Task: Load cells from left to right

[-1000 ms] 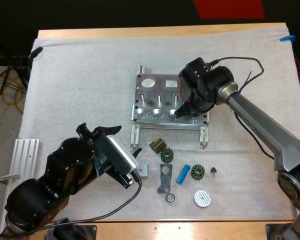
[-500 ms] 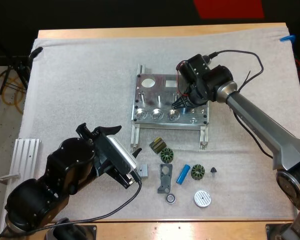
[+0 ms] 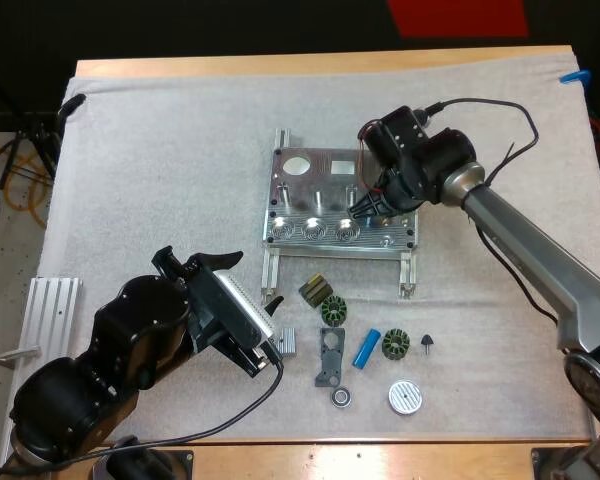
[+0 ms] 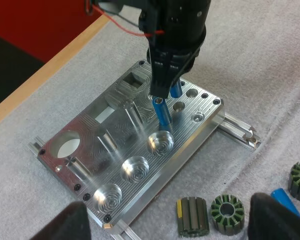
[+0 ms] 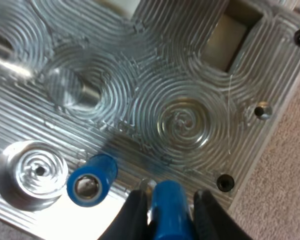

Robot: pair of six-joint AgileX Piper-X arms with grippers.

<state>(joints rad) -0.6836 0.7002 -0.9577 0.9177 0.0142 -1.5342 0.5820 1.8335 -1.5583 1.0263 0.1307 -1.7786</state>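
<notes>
The metal fixture lies mid-mat, its three front pockets bare. My right gripper hovers over its right side, shut on a blue piece. A second blue cylinder stands tilted just beside the rightmost front pocket, under the fingers. A loose blue cylinder lies on the mat among dark stators. My left gripper is open, high over the mat's near left, aimed at the fixture.
Before the fixture lie a dark bracket, a white disc, a bearing, a small black cone and a ribbed metal block. An aluminium rail sits at the mat's left edge.
My right gripper has drawn back from over the rightmost front pocket toward the fixture's far right and is still moving. The left arm has not moved.
</notes>
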